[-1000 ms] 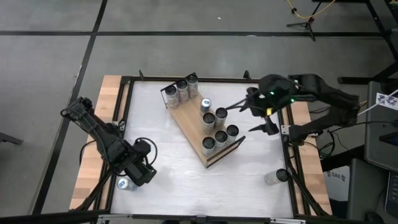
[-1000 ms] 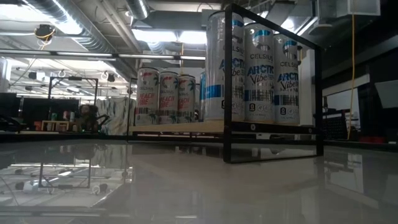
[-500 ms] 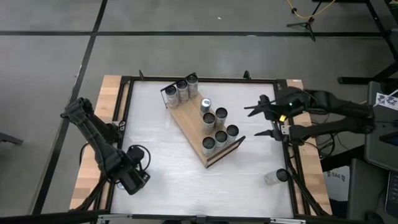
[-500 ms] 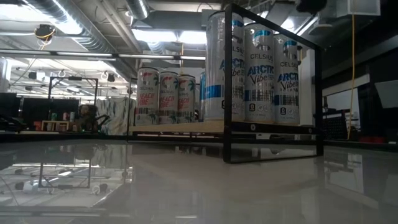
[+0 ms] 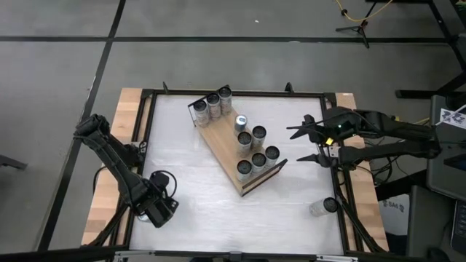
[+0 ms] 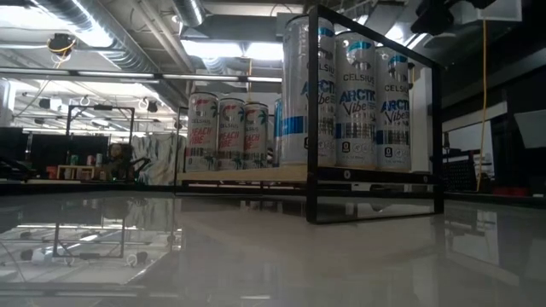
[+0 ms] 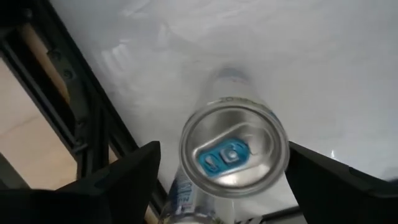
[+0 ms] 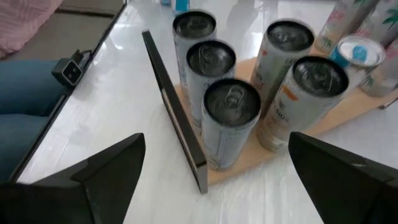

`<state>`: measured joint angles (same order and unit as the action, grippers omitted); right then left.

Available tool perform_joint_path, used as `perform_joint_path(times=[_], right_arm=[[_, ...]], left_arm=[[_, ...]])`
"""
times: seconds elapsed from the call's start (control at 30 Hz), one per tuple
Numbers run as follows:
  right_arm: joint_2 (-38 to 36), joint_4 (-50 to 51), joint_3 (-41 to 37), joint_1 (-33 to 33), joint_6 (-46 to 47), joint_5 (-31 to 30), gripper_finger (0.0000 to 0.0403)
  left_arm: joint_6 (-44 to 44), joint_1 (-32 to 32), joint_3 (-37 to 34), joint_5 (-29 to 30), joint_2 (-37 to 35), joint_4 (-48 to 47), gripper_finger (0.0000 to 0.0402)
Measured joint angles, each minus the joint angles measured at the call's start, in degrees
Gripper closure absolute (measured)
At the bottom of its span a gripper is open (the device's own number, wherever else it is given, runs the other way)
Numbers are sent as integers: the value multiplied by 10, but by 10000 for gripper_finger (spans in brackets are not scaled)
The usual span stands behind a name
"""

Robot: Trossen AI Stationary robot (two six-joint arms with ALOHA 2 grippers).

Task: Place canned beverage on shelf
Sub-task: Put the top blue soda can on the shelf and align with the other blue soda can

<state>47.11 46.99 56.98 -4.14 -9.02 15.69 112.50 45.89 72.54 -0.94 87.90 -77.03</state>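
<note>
The shelf (image 5: 218,138) lies slantwise at the table's middle, a wooden board with black wire rails, and several upright cans (image 5: 251,149) stand on it. My left gripper (image 5: 156,211) is at the table's near left corner, pointing down over a silver can (image 7: 233,152) that stands there. It is open, with one finger on either side of the can's top. That can is hidden under the gripper in the high view. My right gripper (image 5: 296,143) is open and empty, to the right of the shelf.
Another can (image 5: 320,207) is on the table near the right near corner. The table's black frame (image 7: 81,124) runs close beside the left can. In the low view the shelf's rail (image 6: 375,111) and its cans fill the middle. A person's legs (image 8: 31,99) show beyond the table.
My left gripper has moved toward the table's near left corner and now covers the can there. My right gripper has drawn back from the shelf toward the table's right edge, staying open. The cans and the shelf have kept still.
</note>
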Motion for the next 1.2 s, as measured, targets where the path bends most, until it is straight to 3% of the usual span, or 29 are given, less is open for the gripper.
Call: perform_joint_path(times=[0.23, 0.5, 0.73, 1.0, 1.2], right_arm=[[1, -8, -1, 0, 0, 0, 10], [1, -6, -1, 0, 0, 0, 10], [1, -5, -1, 0, 0, 0, 10], [1, -5, -1, 0, 0, 0, 10], [1, -4, -1, 0, 0, 0, 10]], left_arm=[[95, -9, -6, 0, 0, 7, 76], [131, -22, -6, 0, 0, 13, 76], [135, -22, -7, -27, 11, 22, 76], [130, -22, -7, -10, 30, 26, 79], [130, -22, -7, -9, 30, 25, 119]])
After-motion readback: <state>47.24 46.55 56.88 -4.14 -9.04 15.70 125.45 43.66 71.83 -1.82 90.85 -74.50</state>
